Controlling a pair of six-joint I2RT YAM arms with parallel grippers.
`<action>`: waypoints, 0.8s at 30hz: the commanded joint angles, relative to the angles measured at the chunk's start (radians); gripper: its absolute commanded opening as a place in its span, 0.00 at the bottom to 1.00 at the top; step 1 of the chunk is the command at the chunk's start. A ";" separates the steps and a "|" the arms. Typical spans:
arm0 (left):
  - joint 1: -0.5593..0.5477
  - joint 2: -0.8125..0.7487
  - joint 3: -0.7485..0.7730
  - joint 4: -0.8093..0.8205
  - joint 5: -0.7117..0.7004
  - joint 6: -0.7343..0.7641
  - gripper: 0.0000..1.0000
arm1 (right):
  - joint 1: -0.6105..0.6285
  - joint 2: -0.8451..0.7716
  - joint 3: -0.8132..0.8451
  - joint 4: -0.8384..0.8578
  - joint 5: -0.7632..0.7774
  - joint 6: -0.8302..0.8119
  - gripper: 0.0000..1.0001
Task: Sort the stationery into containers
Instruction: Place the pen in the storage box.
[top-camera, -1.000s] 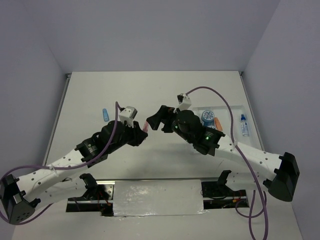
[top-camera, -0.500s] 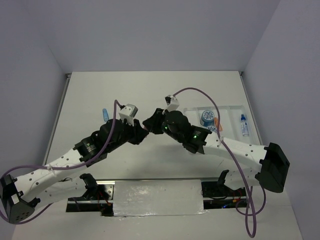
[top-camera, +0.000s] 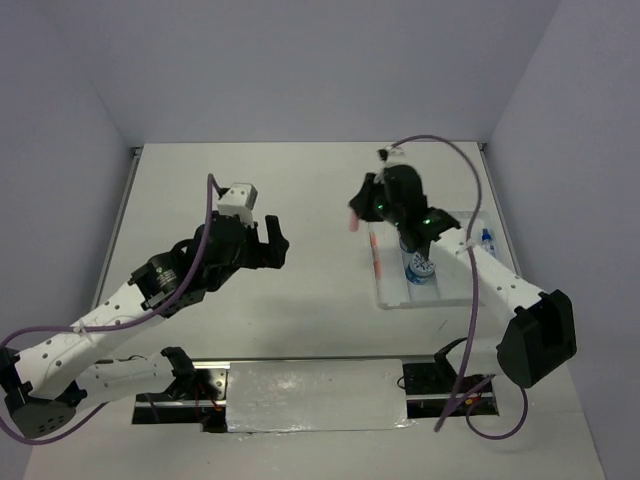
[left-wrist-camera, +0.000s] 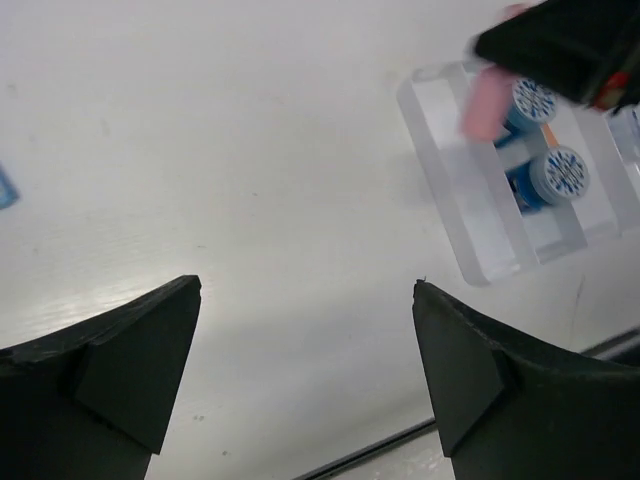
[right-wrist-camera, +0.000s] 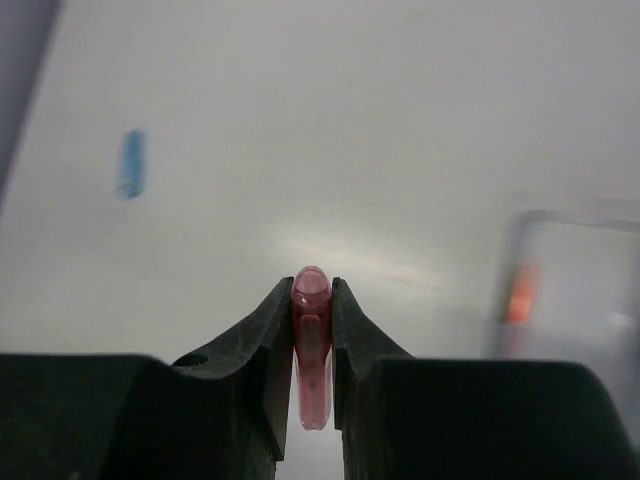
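Note:
My right gripper (top-camera: 354, 219) is shut on a pink capsule-shaped piece (right-wrist-camera: 312, 340), which stands upright between its fingers and hangs above the table just left of the white divided tray (top-camera: 452, 287). In the left wrist view the pink piece (left-wrist-camera: 485, 104) shows in front of the tray (left-wrist-camera: 470, 235). Two blue-white rolls (left-wrist-camera: 562, 172) and a thin orange pen (top-camera: 375, 255) lie in the tray, and a small blue-capped bottle (top-camera: 487, 240) is at its right end. My left gripper (top-camera: 272, 243) hangs open and empty over the middle of the table. A short blue piece (right-wrist-camera: 130, 163) lies on the table at the left.
The table's side walls rise to the left and right. The near edge carries a metal strip (top-camera: 315, 393) between the two arm bases. A purple cable (top-camera: 470, 210) loops over the tray from the right arm.
The two grippers met at the centre and the pink piece passed from left to right. The left gripper opened and drew back left. The right arm swung right to the tray with the piece.

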 joint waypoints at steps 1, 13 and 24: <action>0.001 0.034 0.117 -0.251 -0.187 -0.097 0.99 | -0.232 -0.040 0.100 -0.309 0.076 -0.263 0.00; 0.254 0.092 0.141 -0.320 -0.103 -0.097 0.99 | -0.728 0.163 0.150 -0.483 0.234 -0.340 0.00; 0.504 0.342 0.171 -0.241 -0.023 -0.134 0.99 | -0.728 0.247 0.144 -0.477 0.205 -0.288 0.49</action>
